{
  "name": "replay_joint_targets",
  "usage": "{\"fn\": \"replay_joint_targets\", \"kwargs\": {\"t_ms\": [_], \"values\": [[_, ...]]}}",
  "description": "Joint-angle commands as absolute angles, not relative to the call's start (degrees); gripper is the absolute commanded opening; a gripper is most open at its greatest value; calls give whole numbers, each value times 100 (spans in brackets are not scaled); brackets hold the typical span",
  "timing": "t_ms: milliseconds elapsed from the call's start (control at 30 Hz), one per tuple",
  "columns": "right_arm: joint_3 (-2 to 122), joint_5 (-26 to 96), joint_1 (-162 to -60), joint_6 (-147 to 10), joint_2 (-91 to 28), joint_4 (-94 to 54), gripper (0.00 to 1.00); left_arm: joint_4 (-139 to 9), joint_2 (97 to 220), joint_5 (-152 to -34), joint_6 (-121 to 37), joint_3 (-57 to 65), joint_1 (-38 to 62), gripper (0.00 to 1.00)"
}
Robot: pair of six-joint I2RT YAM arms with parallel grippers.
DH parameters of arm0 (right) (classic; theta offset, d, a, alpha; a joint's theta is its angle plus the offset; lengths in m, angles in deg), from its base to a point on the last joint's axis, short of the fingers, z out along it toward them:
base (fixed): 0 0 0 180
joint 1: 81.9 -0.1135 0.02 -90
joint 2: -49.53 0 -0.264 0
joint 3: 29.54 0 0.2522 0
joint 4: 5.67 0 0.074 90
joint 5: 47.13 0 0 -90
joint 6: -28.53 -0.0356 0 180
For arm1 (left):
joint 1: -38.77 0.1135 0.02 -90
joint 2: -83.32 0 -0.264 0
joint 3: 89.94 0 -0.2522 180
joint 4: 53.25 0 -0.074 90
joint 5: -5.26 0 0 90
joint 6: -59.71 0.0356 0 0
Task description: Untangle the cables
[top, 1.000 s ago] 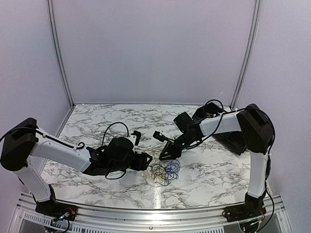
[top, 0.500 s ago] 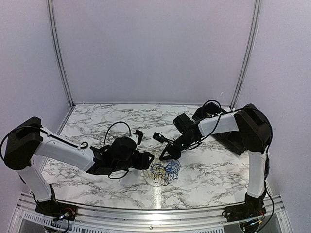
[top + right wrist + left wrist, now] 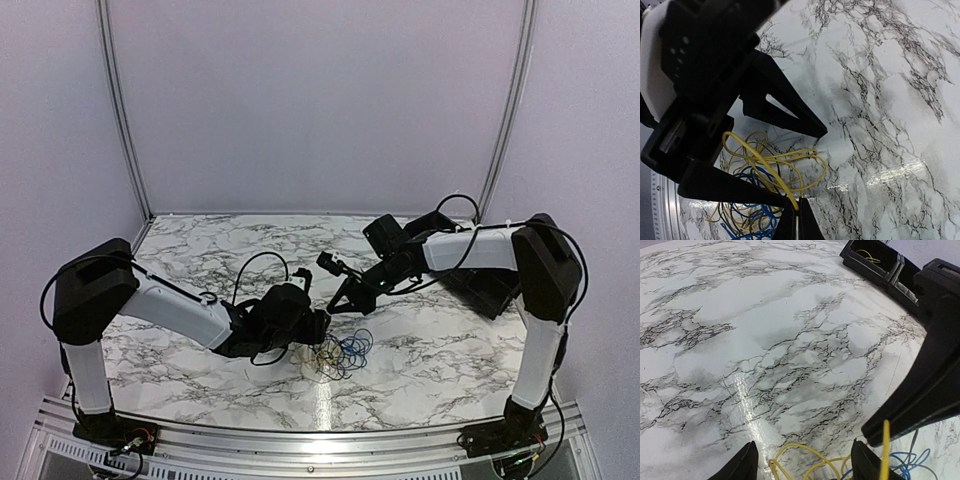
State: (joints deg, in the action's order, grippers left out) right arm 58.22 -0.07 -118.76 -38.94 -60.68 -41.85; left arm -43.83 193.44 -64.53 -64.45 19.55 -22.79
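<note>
Lilac walls (image 3: 320, 100), marble-patterned table (image 3: 200, 250), tangled cables (image 3: 340, 352) near front edge

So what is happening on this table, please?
Two robot arms are working on a tangle of yellow, blue and black cables on the marble table. The right gripper is shut on a yellow cable leading up from the pile. The left gripper is open at the tangle's edge, holding nothing.
</note>
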Motion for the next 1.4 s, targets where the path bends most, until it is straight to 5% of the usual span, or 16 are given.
{"fn": "replay_joint_targets", "kwargs": {"t_ms": [0,400,1367], "values": [[5768,-254,-11925,-3850,-5874,-4306,0,-4215,19669,-5952,-6712,1825,-2229,64],[6288,-553,-11834,-3584,-4457,-5029,0,-3789,20241,-5776,-7035,1922,-2171,56],[10712,-218,-11138,-3892,-3556,-5760,0,-3403,20282,-5703,-7200,2681,-2214,55]]}}
